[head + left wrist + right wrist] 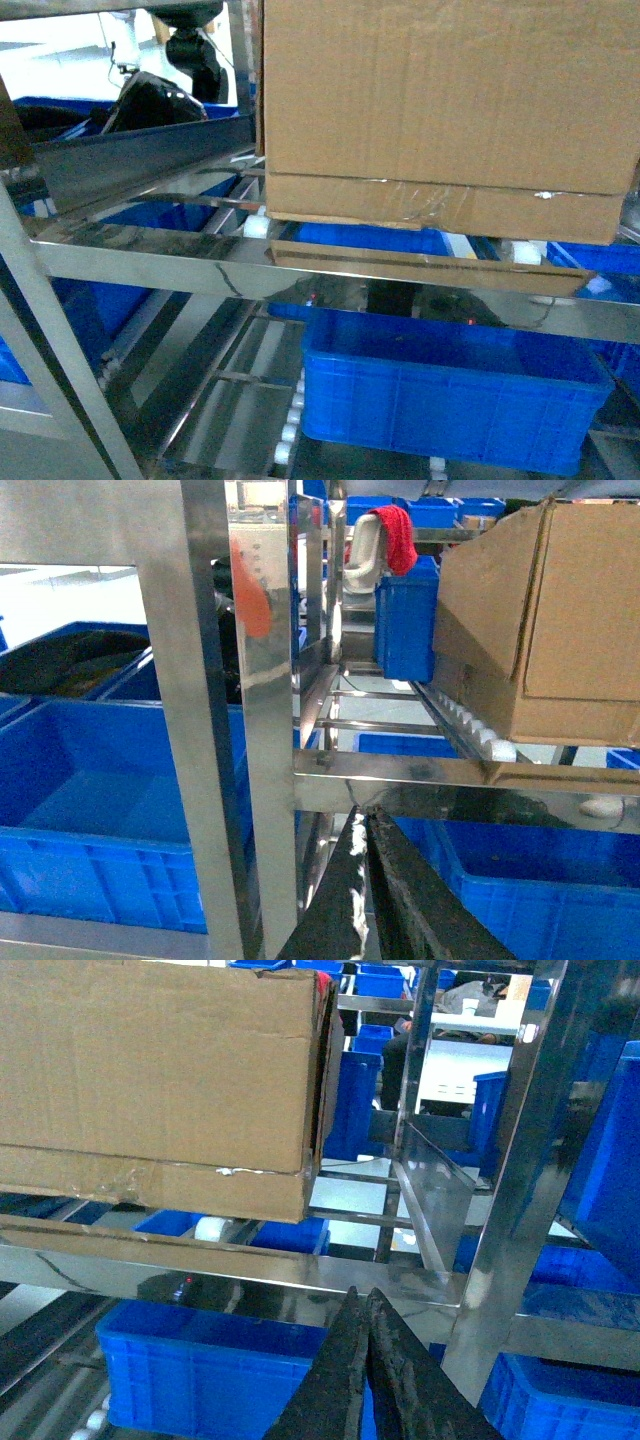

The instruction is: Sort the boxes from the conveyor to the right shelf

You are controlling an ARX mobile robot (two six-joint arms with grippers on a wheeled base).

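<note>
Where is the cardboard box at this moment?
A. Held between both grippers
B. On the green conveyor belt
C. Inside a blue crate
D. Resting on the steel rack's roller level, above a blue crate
D: the cardboard box sits on the rack's white rollers, with a blue crate on the level below; both grippers are shut and clear of it.

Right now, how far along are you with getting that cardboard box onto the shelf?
Done: the cardboard box sits on the shelf's white rollers, just behind the steel front rail. In hand: nothing; the left claw and right claw are both shut, empty and below the rail. Left: backing away; the conveyor isn't in view, so remaining boxes can't be judged.
</note>
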